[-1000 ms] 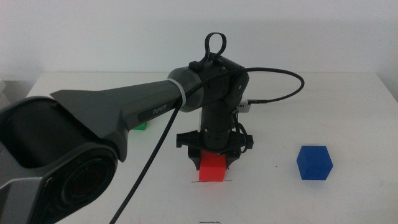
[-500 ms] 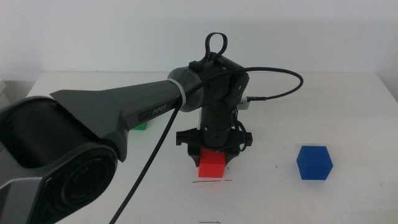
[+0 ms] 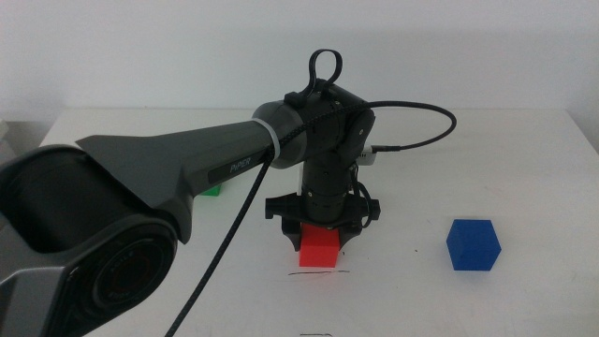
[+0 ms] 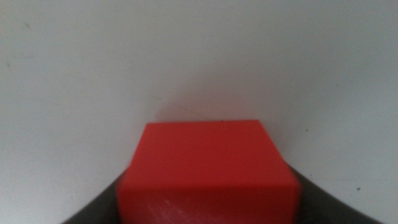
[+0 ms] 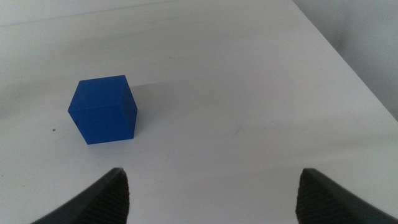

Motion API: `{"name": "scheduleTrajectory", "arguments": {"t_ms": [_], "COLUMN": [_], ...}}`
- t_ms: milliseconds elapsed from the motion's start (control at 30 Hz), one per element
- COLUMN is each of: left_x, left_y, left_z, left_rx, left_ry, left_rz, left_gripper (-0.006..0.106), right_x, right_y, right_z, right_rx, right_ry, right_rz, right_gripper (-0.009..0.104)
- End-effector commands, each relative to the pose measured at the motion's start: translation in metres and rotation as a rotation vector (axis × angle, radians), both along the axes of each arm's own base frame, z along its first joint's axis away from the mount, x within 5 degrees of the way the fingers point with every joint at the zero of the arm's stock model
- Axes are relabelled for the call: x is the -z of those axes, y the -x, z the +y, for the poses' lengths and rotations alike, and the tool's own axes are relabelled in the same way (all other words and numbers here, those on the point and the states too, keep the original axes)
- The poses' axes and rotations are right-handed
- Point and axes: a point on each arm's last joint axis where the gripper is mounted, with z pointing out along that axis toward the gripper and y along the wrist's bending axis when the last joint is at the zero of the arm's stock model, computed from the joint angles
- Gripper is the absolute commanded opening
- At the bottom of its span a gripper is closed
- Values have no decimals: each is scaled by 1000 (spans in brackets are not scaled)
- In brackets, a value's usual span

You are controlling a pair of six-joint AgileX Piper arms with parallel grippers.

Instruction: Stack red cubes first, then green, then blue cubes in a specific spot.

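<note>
Overhead, the left gripper (image 3: pixel 320 240) pinches the red cube (image 3: pixel 318 249) between its jaws just above the pen line (image 3: pixel 318 273) marking the spot; the green cube (image 3: pixel 212 190) peeks out behind the arm and the blue cube (image 3: pixel 473 245) sits well apart on the tabletop (image 3: pixel 524 159). Left wrist: the red cube (image 4: pixel 208 171) fills the jaws and is already seated, so release it. Right wrist: spread jaws of the right gripper (image 5: pixel 211 193) wait near the blue cube (image 5: pixel 103 109).

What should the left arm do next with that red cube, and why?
Probably open and let go of it. The left gripper holds the red cube just above the pen line marking the spot, seemingly already resting on the table. The right gripper waits open by the blue cube.
</note>
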Motion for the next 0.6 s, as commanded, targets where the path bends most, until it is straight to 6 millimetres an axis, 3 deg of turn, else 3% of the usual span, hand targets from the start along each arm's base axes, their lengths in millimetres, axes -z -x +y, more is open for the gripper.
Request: {"name": "scheduleTrajectory", "arguments": {"t_ms": [0,267,567], "left_x": [-36,-43,-77], "left_y": [2,3,10], "left_z": [-2,0,8], "left_rx": [19,46,66], "left_ry": [62,63,96], "left_rz": [-74,-81,-122], "left_gripper": [70,87,89], "right_x": [-17,-17,-17], "right_y": [0,0,0], "right_z": [0,0,0], "right_rx": [-5,-5,-5], "right_ry": [26,26,26], "right_rz": [-120,-120,-120], "right_gripper": [78,78,78]}}
